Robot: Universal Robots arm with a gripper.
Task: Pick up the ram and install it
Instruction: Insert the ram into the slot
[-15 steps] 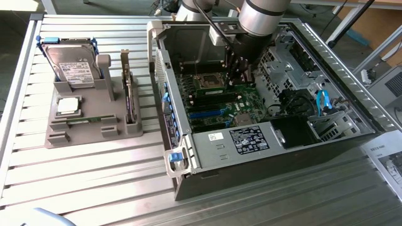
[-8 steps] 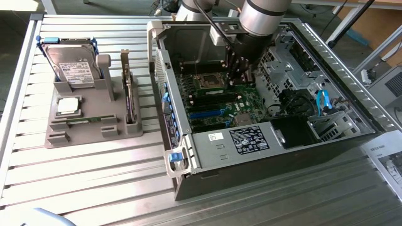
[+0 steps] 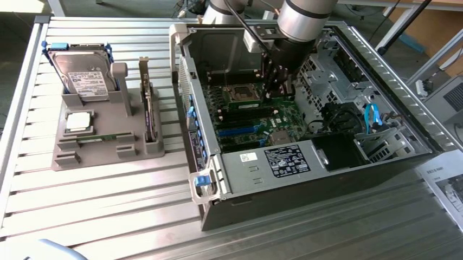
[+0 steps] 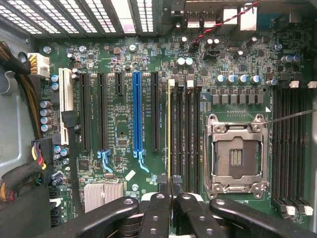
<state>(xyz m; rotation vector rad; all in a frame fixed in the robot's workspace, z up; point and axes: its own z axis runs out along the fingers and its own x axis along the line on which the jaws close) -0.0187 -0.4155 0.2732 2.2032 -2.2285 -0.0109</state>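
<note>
My gripper [image 3: 278, 91] reaches down inside the open computer case [image 3: 217, 179], over the green motherboard [image 3: 250, 122]. In the wrist view its black fingers [image 4: 157, 208] stand shut at the gripper's tip [image 4: 170, 184] on the ram [image 4: 170, 129]. The ram shows edge-on as a thin yellow-green strip. It runs in line with the dark memory slots [image 4: 188, 134] beside the open CPU socket [image 4: 237, 153], at the outermost slot of that bank. Whether its edge sits in the slot I cannot tell.
A second bank of memory slots [image 4: 290, 144] lies past the socket. A blue expansion slot [image 4: 137, 114] and cable bundles [image 4: 29, 99] are close by. Outside the case, a grey fixture [image 3: 94, 149] holds a hard drive [image 3: 83, 76] and an upright card [image 3: 148, 116].
</note>
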